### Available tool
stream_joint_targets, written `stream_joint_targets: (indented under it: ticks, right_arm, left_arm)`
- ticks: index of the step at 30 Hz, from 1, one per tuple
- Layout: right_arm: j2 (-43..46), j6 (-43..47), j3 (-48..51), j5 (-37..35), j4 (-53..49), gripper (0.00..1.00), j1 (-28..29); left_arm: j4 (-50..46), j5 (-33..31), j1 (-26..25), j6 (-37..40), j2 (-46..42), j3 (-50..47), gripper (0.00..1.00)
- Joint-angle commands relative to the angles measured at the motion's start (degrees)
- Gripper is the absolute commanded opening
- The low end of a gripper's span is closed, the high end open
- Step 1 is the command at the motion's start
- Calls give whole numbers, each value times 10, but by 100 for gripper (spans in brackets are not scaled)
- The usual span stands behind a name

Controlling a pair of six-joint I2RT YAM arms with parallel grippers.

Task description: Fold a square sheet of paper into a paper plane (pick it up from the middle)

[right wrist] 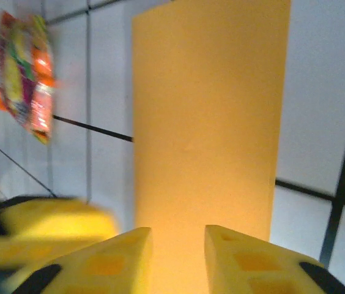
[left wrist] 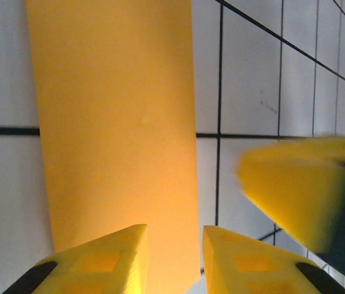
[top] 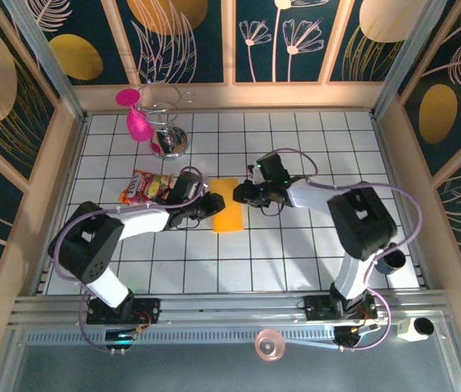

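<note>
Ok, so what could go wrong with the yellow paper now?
1. The left tool and right tool sit at opposite sides of the folded paper, fingers slightly apart; backing off could drag it and spoil the fold.
2. The tools are close together and might bump.
3. The snack packet lies beside the left arm and could get nudged.

Table (top: 296,261): sheet of paper (top: 228,206) flat at centre | left gripper (top: 212,204) at its left edge, right gripper (top: 241,194) at its right edge, facing across it | snack packet (top: 147,188) left of sheet, behind left arm | metal stand (top: 169,140) back-left, well apart.
</note>
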State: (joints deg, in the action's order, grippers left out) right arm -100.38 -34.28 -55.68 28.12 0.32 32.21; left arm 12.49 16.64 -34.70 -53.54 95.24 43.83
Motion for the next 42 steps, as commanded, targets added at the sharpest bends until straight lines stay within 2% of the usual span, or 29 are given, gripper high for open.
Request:
stream_joint_targets:
  ticks: [1,6,8,11,21,27,34,42]
  right_arm:
    - [57,-63,52,-24,42,35,-6]
    - [93,-113,117,-13,72,44,-5]
    - [94,-123,124,-3,65,45,-5]
    - [89,-134,134,14,59,48,-5]
    - [56,-119,136,29,36,48,-6]
    - [32,-107,131,40,31,47,1]
    - [25,-120,143,64,72,35,10]
    - [34,-149,171,98,132,29,11]
  left_arm:
    - [31,6,3,-10,26,30,33]
    - [20,-18,15,-7,51,43,42]
    - [22,-12,22,-6,58,49,44]
    - [14,-6,30,-6,75,67,45]
    - [-18,-40,37,-40,122,74,45]
    - [-26,-44,39,-71,132,60,43]
    - [-34,-38,39,-65,138,64,41]
    - [-27,-30,39,-66,130,59,40]
